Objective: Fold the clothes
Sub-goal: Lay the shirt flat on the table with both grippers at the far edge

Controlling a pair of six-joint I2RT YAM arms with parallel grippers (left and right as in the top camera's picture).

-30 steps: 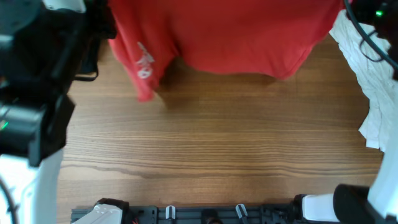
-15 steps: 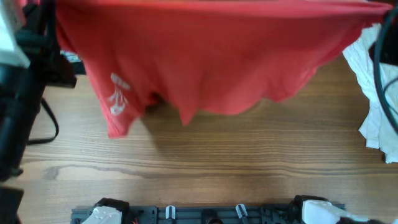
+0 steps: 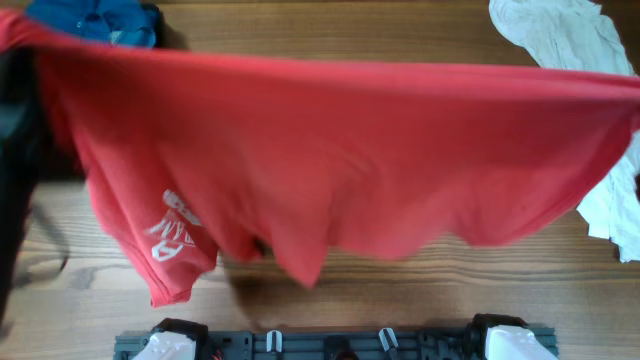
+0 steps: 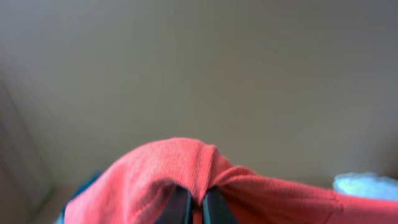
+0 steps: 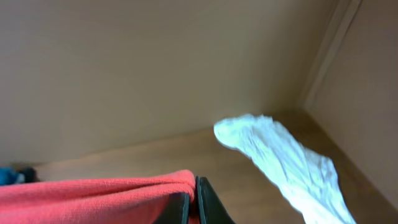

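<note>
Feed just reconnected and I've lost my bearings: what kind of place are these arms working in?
Probably an indoor laundry-folding test bench: a wood-grain tabletop, a red cotton T-shirt stretched out above it, a crumpled white garment alongside, bare beige walls.

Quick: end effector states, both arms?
Left end effector: closed, holding the red shirt.
Right end effector: closed, holding the same shirt.

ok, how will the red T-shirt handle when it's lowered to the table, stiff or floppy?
Likely very floppy: the red T-shirt sags in uneven folds between the left gripper and right gripper. Probably light, since two small pinches carry it. Its hanging hem may crumple on the table first.
</note>
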